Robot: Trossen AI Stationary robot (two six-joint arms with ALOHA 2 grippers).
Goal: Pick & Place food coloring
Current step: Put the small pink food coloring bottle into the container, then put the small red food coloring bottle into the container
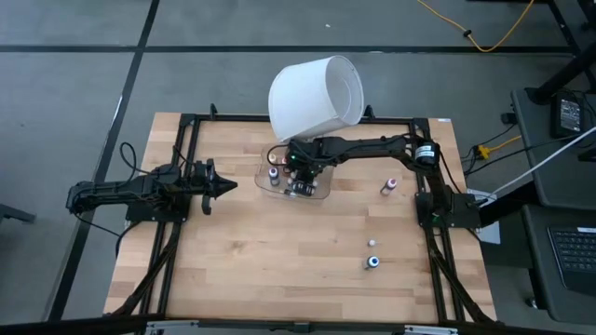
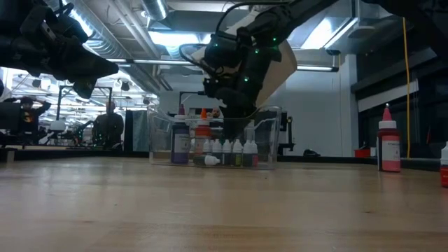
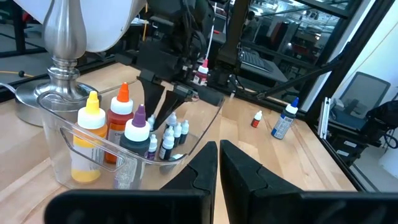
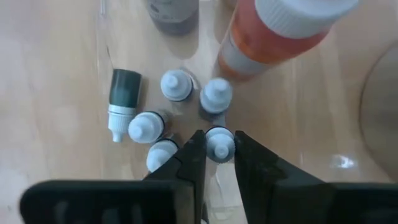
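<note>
The food coloring is a cluster of tiny whitish-capped bottles (image 4: 177,85) standing in a clear plastic tray (image 1: 265,189). One of them lies on its side (image 4: 123,94). My right gripper (image 4: 219,152) reaches down into the tray (image 2: 157,136) and is slightly open around one tiny bottle (image 4: 219,143). Bigger bottles with orange (image 3: 122,112), yellow (image 3: 91,127) and purple (image 3: 137,134) caps stand in the same tray. My left gripper (image 1: 226,184), shut (image 3: 219,158), waits above the table left of the tray. My right gripper has one tiny bottle's whitish cap (image 4: 219,138) between the two fingers (image 4: 194,155), coming from above and pointing down. The bottle stands upright among the others. I cannot tell whether its base rests on the tray floor.
A lamp with a big white shade (image 1: 317,93) and metal base (image 3: 59,74) stands just behind the tray. Three loose bottles are on the table's right part: a pink-capped one (image 1: 389,187), a small white one (image 1: 372,243) and a blue one (image 1: 372,262). The near half is bare wood but for the small white bottle and the blue one.
</note>
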